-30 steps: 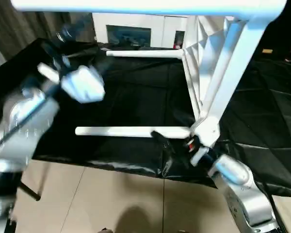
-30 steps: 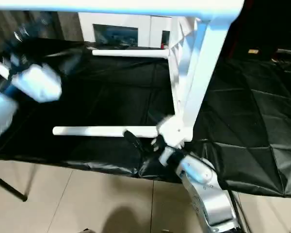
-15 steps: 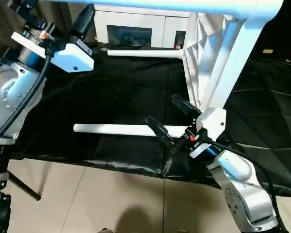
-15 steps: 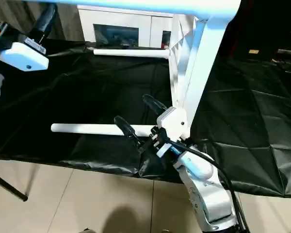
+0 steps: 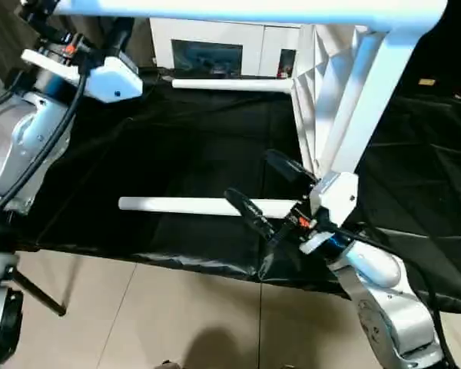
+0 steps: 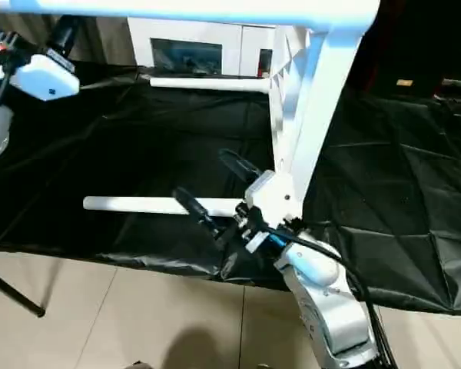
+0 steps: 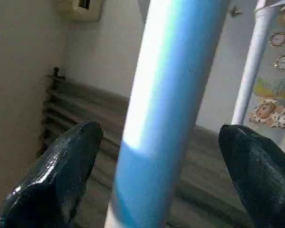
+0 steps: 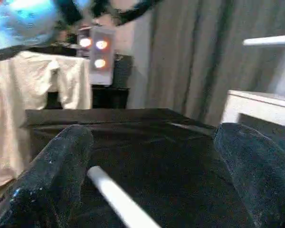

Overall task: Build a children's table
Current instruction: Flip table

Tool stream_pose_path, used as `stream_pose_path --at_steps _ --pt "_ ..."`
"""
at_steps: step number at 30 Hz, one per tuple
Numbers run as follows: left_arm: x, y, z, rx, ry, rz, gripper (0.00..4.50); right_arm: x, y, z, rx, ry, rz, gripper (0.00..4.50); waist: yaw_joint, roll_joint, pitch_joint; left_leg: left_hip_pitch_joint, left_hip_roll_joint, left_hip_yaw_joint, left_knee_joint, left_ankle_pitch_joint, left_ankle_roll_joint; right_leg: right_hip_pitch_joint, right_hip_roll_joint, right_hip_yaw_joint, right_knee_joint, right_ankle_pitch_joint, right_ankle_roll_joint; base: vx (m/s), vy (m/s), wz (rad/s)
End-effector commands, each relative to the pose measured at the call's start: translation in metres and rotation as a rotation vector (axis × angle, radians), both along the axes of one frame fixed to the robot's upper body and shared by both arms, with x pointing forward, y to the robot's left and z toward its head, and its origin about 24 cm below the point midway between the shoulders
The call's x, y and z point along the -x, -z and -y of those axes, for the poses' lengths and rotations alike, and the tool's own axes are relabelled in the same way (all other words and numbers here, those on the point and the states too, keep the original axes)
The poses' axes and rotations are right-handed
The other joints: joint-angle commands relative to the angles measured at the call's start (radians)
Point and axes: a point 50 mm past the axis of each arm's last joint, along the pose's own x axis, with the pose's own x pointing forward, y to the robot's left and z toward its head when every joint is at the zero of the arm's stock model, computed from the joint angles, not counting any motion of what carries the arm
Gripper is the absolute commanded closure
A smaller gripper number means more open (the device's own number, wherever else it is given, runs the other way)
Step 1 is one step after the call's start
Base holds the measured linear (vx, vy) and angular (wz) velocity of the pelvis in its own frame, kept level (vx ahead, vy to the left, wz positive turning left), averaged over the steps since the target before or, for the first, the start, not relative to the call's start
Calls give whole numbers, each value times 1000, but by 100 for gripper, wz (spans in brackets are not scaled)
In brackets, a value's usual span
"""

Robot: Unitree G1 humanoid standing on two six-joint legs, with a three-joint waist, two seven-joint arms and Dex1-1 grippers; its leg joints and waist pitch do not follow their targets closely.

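The children's table (image 5: 346, 100) lies tipped on its side on the black cloth (image 5: 192, 146), its square top standing on edge with the ribbed underside (image 5: 307, 69) facing the robot's left, and its legs sticking out level from the corners. One leg runs across the very top of the head view (image 5: 238, 9), another reaches out further back (image 5: 230, 84), and a third lies low along the cloth near the front edge (image 5: 184, 205). The left gripper (image 5: 84, 34) is up high beside that top leg, fingers spread wide, and its wrist view shows the leg (image 7: 166, 109) passing right between the two black fingertips (image 7: 61, 175) without either one touching it. Down low, the right gripper (image 5: 265, 188) is also spread wide (nothing clamped there), its fingers in the air above the low leg near the corner socket (image 5: 334, 196); its wrist camera sees that leg (image 8: 118, 202) running away between the two fingers (image 8: 52, 175). Behind the cloth stands a white low cabinet (image 5: 223, 50) with dark glass openings, with tiled floor (image 5: 138, 315) in front.
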Motion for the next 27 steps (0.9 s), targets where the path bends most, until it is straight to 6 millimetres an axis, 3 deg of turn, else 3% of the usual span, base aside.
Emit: stream_pose_path --at_steps 1,3,5,14,27 --pt "-2 -7 3 -17 16 18 31 5 -4 -4 5 -45 12 0 2 23 -65 13 24 -18 -84 -276 -49 37 -44 35 -56 -108 -177 0 0 0" --pt "-4 -7 4 -11 23 4 64 5 -4 -5 4 -41 16 0 3 22 -66 14 25 -17 -83 -283 -51 36 -46 35 -56 -113 -178 0 0 0" --pt "-4 -7 4 -4 34 6 64 4 -4 -5 0 -35 18 0 5 23 -65 13 25 -17 -83 -280 -53 36 -46 36 -56 -114 -179 0 0 0" --pt "-7 -5 5 6 56 -19 158 5 -7 -5 -9 -36 25 0 6 22 -64 14 26 -18 -85 -298 -58 35 -47 36 -58 -133 -177 0 0 0" --pt "-13 -4 2 46 44 -91 255 7 -5 -7 -10 -54 21 0 8 24 -63 15 27 -18 -87 -312 -65 33 -48 36 -60 -154 -175 0 0 0"
